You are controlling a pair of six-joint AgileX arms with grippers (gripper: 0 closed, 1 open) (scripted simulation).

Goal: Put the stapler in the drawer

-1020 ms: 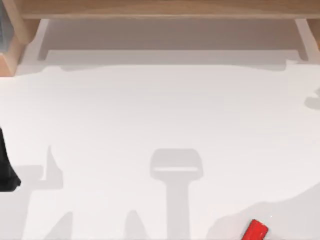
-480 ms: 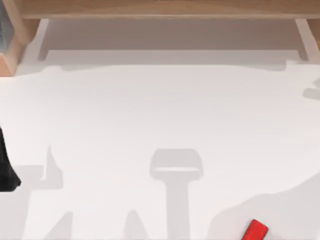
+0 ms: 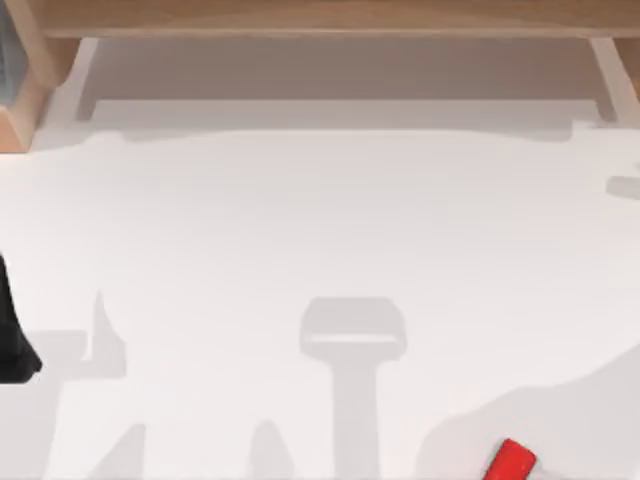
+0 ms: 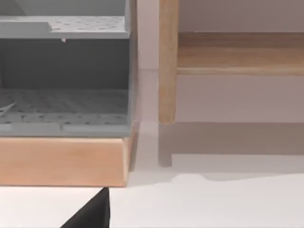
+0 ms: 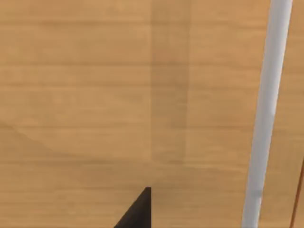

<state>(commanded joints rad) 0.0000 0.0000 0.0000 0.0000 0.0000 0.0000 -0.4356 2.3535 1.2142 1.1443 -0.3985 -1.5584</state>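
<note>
Over the last second almost nothing on the table moved. The stapler point(image 3: 511, 461) lay exactly where it had been, flat on the white table point(image 3: 320, 240) at the near edge, towards the right side and well apart from both of my grippers. What shifted were the shadows on the right. The grey patch around the stapler spread and the small one at the far right edge slid a little, so I judged that my right arm was travelling overhead.

My right gripper point(image 5: 137, 211) hung close in front of a wooden panel point(image 5: 95, 95), with a pale upright bar point(image 5: 266, 118) just off to one side. I took these for the drawer front and its handle, though I could not be sure. Whether that gripper was spread or pressed together I could not tell.

My left gripper point(image 4: 90, 216) stayed parked at the table's left side, facing a grey shelf unit point(image 4: 61, 71) on a wooden base. I could not tell its state either.

So the task had barely begun. The drawer looked not yet dealt with, and the stapler lay untouched.
</note>
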